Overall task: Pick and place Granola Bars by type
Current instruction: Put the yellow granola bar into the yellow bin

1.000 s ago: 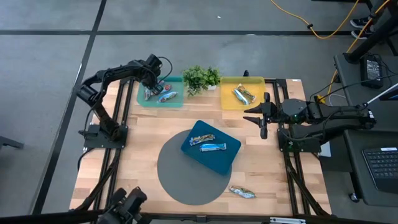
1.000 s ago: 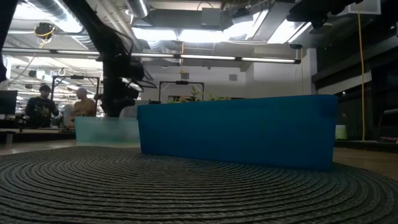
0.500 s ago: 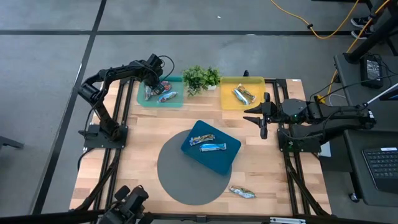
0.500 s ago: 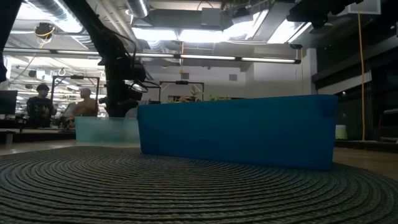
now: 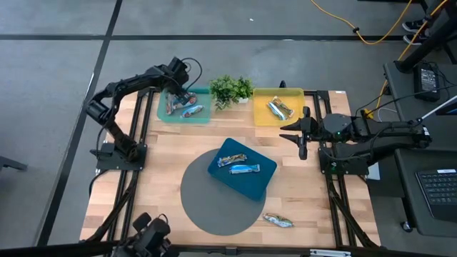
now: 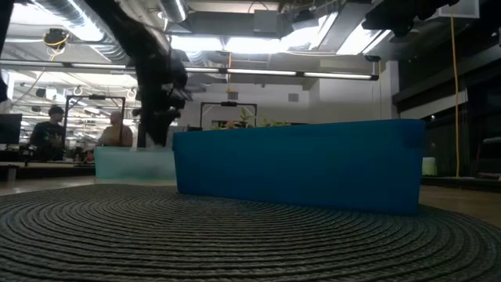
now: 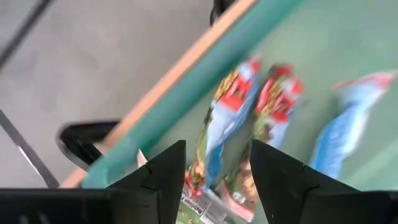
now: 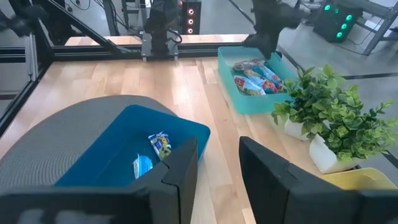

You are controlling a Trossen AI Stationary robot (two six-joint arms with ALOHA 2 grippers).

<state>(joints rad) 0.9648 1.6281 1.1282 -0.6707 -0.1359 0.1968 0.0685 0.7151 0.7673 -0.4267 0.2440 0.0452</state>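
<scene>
Foil bars [image 7: 231, 118] just below left hand [image 7: 214, 171]

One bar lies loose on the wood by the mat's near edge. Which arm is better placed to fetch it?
Probably the right: the loose bar lies on its side, and the right end effector hangs open, while the left end effector is over the teal tray.

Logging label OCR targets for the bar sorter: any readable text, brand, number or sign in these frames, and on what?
"Nutrition": partly readable on the wrapper seen between the left gripper fingers, over the green tray.
Print on the bars in that tray: blurred, unreadable.
Bars in the blue tray and yellow tray, and the loose bar: too small.
No signs readable elsewhere.
</scene>
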